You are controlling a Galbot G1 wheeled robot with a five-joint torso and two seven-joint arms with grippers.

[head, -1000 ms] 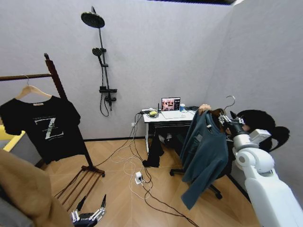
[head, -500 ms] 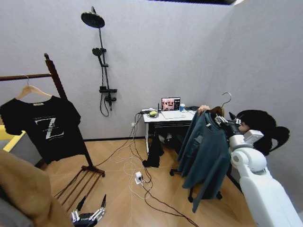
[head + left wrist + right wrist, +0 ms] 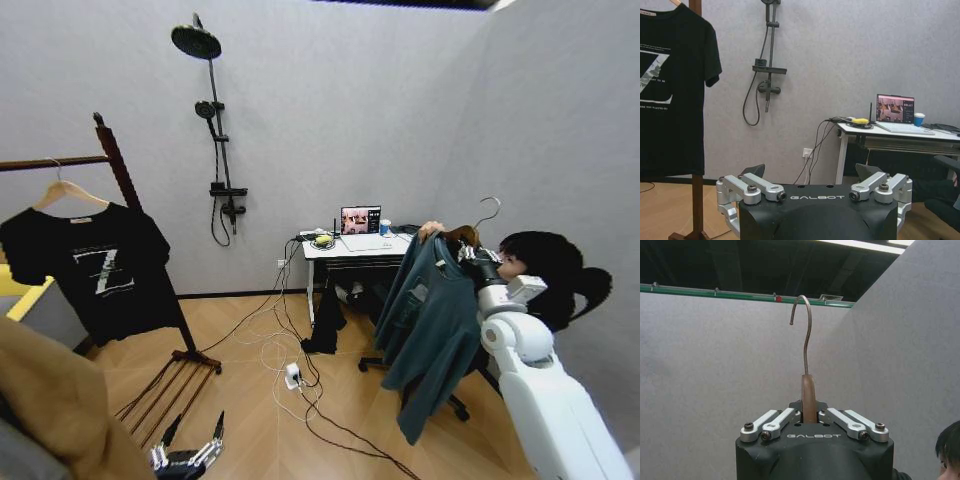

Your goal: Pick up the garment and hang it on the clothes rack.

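Right arm raised on the right side of the head view, white forearm angled up from the lower right, right end effector [image 3: 470,252] at about the height of the white bench [image 3: 350,247] behind it. It is clamped on the wooden hanger [image 3: 809,396]: in the right wrist view the fingers close in from both sides on the hanger's neck, and the wire hook [image 3: 803,330] rises straight out above them, tip curling over to one side. Garment [image 3: 432,325] hangs off that hanger, long axis near vertical, collar up at the end effector, hem and one sleeve trailing down toward the wooden floor [image 3: 250,420] but clear of it. Body of the shirt sits toward the robot's left of the wrist, draped in front of an office chair [image 3: 455,405]. Clothes rack [image 3: 118,170] is well apart, far left of the head view, one post tilted with its ball top, horizontal bar running off the left edge, slatted base shelf on the floor. A black T-shirt [image 3: 95,265] with a Z print hangs on that bar on its own hanger. Left arm low, left end effector [image 3: 187,458] near the bottom edge of the head view above the floor, fingers spread wide, gripping nothing; in the left wrist view it faces the wall with the shower rail [image 3: 767,60].
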